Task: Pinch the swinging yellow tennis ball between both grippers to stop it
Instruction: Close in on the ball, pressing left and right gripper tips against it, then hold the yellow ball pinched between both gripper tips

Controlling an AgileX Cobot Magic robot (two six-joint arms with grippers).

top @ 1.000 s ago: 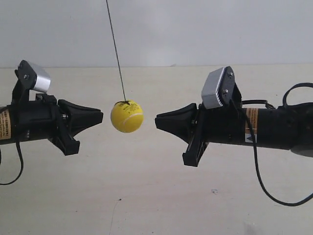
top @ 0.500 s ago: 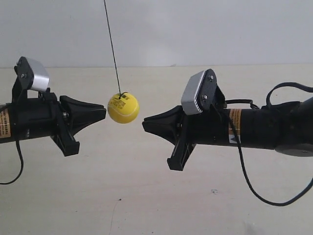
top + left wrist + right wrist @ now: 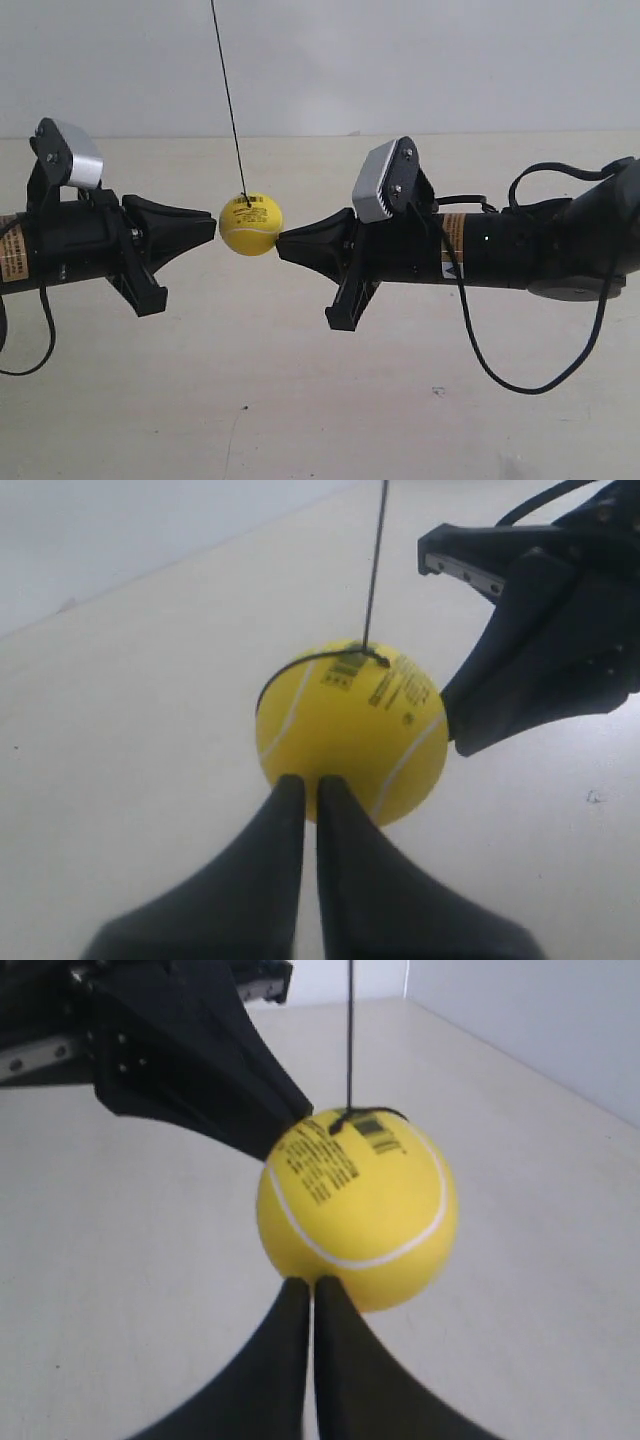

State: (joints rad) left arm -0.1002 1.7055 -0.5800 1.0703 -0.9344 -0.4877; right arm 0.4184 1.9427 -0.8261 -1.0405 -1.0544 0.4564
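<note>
Beige table (image 3: pixel 300 400) fills the lower part of the exterior view, with a white wall (image 3: pixel 420 60) behind it. Two black arms lie along the 9-to-3 o'clock line, tips facing each other: the arm at the exterior view's left (image 3: pixel 60 245) and the arm at the exterior view's right (image 3: pixel 510 250). Each arm carries one silver-grey box at its 12 o'clock, making two: the first box (image 3: pixel 82 158) and the second box (image 3: pixel 378 188). A black cable (image 3: pixel 500 372) loops below the arm at the exterior view's right.

One yellow tennis ball (image 3: pixel 250 224) hangs in the air between the two tips, above the table. Being round, it has no long axis. Its single dark string (image 3: pixel 228 100) leaves the ball at 12 o'clock and leans slightly toward 11 o'clock. One tip is just short of the ball at its 9 o'clock, the other touches it near its 4 o'clock.

The left gripper (image 3: pixel 303 780) has its two fingers drawn together with only a hairline gap. The tips are just short of the ball's (image 3: pixel 350 730) surface, not around it. The right gripper (image 3: pixel 312 1282) is also closed, but rests against the ball (image 3: pixel 360 1220).

One pale seam (image 3: pixel 350 1257) curves across the ball. Black print (image 3: pixel 315 1172) and a barcode-like block sit beside the string knot but are too small to read. One orange label (image 3: pixel 455 240) on each arm is likewise unreadable.
</note>
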